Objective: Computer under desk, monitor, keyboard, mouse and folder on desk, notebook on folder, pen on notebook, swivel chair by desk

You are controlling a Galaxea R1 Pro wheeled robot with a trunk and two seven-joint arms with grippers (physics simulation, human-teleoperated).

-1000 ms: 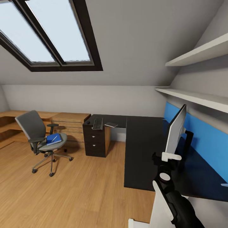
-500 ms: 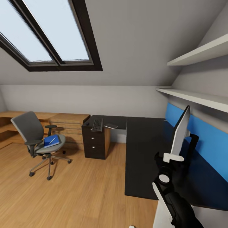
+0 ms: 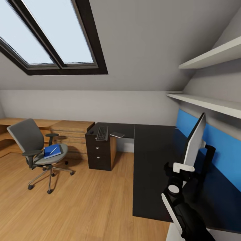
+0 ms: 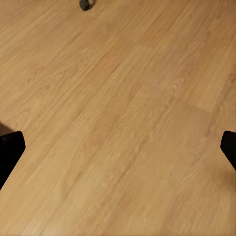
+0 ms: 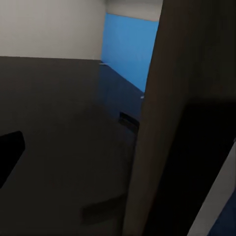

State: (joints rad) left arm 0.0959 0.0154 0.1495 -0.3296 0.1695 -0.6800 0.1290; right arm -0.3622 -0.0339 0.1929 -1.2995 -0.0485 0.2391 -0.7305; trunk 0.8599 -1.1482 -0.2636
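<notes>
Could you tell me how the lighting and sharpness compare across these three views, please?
Head view: bright, even daylight from the skylight, crisp render, wide-angle stretch at the edges. Left wrist view: evenly lit wood floor, soft grain. Right wrist view: dim; the monitor looms close and blurred over the dark desk.

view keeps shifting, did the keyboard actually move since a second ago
No. The keyboard still lies at the desk's far end, between the mouse and the notebook; the camera moved, not it.

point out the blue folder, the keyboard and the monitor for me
folder (image 3: 52, 151), head view, middle of its blue cover, on the chair seat.
keyboard (image 3: 102, 133), head view, middle of the key field.
monitor (image 3: 194, 143), head view, its light grey back.
</notes>
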